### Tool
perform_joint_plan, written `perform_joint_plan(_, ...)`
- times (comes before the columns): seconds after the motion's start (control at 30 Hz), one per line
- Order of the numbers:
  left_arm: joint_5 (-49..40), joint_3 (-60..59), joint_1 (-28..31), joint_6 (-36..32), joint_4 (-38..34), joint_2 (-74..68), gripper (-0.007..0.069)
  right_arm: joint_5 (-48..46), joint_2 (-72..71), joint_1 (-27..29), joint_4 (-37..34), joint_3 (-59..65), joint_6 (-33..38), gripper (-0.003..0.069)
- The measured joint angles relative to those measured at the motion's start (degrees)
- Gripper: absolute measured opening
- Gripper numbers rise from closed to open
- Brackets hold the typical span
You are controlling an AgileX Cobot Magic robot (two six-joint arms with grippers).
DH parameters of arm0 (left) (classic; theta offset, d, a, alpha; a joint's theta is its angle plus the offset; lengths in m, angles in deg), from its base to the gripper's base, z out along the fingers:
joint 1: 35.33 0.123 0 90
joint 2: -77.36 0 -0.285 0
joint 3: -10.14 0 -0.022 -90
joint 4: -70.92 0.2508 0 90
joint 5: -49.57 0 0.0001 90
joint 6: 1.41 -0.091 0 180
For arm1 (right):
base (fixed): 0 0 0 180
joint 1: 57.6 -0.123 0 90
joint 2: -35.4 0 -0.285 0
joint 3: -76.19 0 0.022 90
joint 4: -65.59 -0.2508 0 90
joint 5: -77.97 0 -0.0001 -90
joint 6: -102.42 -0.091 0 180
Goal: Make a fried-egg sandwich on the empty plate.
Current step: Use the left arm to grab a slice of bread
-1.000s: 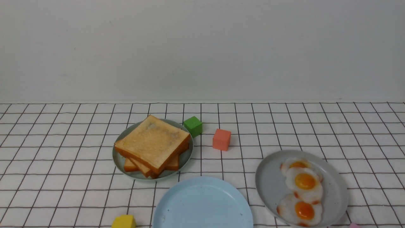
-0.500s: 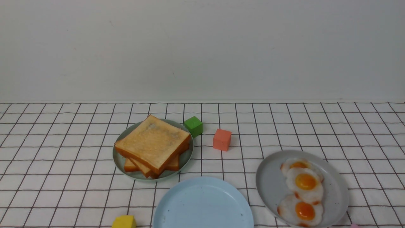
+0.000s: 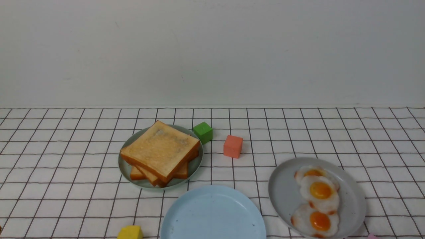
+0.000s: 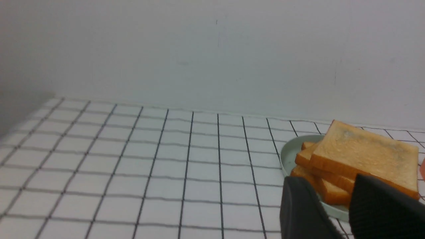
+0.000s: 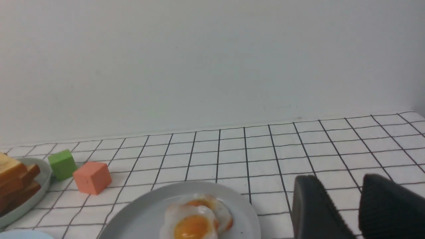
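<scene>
**Stillness on the counter, no slice lifted yet**

Fingers first, since they sit nearest to us. The left fingers (image 4: 305,209) stand apart with nothing between them, and through the gap we see only the toast behind. The right fingers (image 5: 315,205) are spread the same way over bare cloth, released and holding nothing. Neither arm shows in the front view.

Just ahead lies the empty plate (image 3: 212,212), light blue and bare, at the near edge of the counter (image 3: 66,159), with a yellow cube (image 3: 130,232) to its left. To its right the grey plate (image 3: 285,192) carries three fried eggs (image 3: 320,191) overlapping in a row. Farther back on the left, the pale green plate (image 3: 124,169) holds the toast stack (image 3: 161,151), its top slice skewed on the ones beneath. Beyond it sit a green cube (image 3: 203,132) and an orange cube (image 3: 232,146), then the plain wall.

Against the earlier front pictures, we find no plate, slice, egg or cube displaced. The one possible difference is a tiny dark sliver (image 3: 0,228) at the near left edge, too small for us to name.

We judge the sandwich not yet begun. With the left fingers facing the toast, a bottom slice carried to the blue plate looks like the first step.
</scene>
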Motion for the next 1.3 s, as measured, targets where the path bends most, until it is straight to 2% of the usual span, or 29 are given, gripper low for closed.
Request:
perform_joint_plan(0.03, 0.7, 0.0, 0.0, 0.0, 0.1, 0.0, 0.0238, 0.3, 0.0, 0.0, -0.1, 0.0, -0.2, 0.0241)
perform_joint_plan(0.17, 16.5, 0.0, 0.0, 5.9, -2.0, 0.0, 0.0238, 14.7, 0.0, 0.0, -3.0, -0.1, -5.8, 0.0241)
perform_joint_plan(0.23, 23.2, 0.2, 0.0, 7.5, -4.0, 0.0, 0.0238, 16.6, 0.1, 0.0, -3.3, -1.5, -7.1, 0.0241)
perform_joint_plan(0.4, 24.3, 8.0, 0.0, 8.6, -5.4, -1.8, 0.0238, 16.3, 4.5, 0.0, -3.1, -11.1, -8.9, 0.0241)
perform_joint_plan(0.43, 21.9, 15.8, 0.0, 9.2, -5.4, -6.2, 0.0238, 13.8, 9.4, 0.0, -3.1, -19.1, -9.5, 0.0241)
perform_joint_plan(0.53, 17.8, 24.6, 0.0, 10.3, -5.6, -11.8, 0.0238, 9.1, 15.3, 0.0, -2.6, -28.3, -9.7, 0.0241)
perform_joint_plan(0.57, 11.8, 31.9, 0.0, 12.6, -6.5, -16.7, 0.0238, 3.8, 20.3, 0.0, -1.6, -35.7, -9.7, 0.0241)
perform_joint_plan(0.6, 11.8, 32.8, 0.0, 12.6, -6.6, -17.3, 0.0238, 2.4, 21.5, 0.0, -1.5, -37.5, -9.7, 0.0241)
perform_joint_plan(0.63, 5.2, 38.9, 0.0, 15.2, -7.6, -21.6, 0.0238, -2.1, 25.0, 0.0, -1.1, -42.6, -9.7, 0.0241)
perform_joint_plan(0.8, -15.1, 54.3, 0.0, 20.2, -9.0, -35.9, 0.0238, -16.7, 37.7, 0.0, -0.4, -55.9, -9.8, 0.0241)
perform_joint_plan(0.93, -23.4, 57.2, 0.0, 20.6, -7.5, -46.6, 0.0238, -21.7, 45.6, 0.0, -0.3, -57.8, -9.2, 0.0241)
perform_joint_plan(1.03, -25.2, 57.1, 0.0, 20.8, -7.3, -51.2, 0.0238, -25.2, 48.7, 0.0, -1.5, -57.6, -9.0, 0.0241)
perform_joint_plan(1.23, -29.3, 57.1, 0.0, 17.5, -16.3, -65.7, 0.0238, -36.8, 56.6, 0.0, -7.7, -56.1, -4.6, 0.0241)
perform_joint_plan(1.3, -29.8, 57.1, 0.0, 10.2, -24.3, -72.3, 0.0238, -41.9, 59.5, 0.0, -13.4, -55.9, 1.6, 0.0241)
